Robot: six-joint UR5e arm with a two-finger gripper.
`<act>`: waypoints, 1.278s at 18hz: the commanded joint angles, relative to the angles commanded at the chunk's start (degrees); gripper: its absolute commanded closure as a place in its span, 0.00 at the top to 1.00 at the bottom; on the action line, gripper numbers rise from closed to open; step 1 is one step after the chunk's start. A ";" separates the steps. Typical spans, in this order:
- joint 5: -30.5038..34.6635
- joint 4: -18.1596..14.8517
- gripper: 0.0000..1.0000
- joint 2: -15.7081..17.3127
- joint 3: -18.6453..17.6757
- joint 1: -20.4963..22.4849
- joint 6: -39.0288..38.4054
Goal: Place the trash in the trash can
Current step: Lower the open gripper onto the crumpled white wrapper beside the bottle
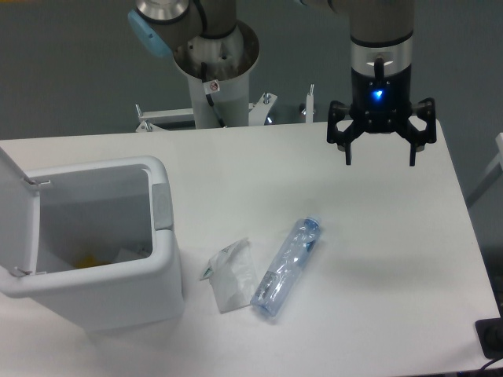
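Camera view: end effector hangs empty, fingers spread, above the surface's far right. Wrapper and bottle lie near the front edge, beside the open trash can. Recommended: descend squarely across the bottle's narrow width.

On the table, wrapper lies between trash can at left and bottle.

One wrapper, one crushed bottle, one trash can.
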 joint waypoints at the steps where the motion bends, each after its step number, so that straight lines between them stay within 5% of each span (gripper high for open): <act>1: -0.09 0.09 1.00 -0.09 -0.09 0.17 0.00; 6: -0.53 1.22 1.00 -0.35 -1.66 -0.08 -0.18; 10: -1.32 10.61 1.00 -1.67 -8.69 -2.19 -2.09; 12: -1.93 12.56 1.00 -2.46 -10.10 -3.77 -9.28; 23: -20.31 14.76 1.00 -13.43 -10.46 -14.65 -15.73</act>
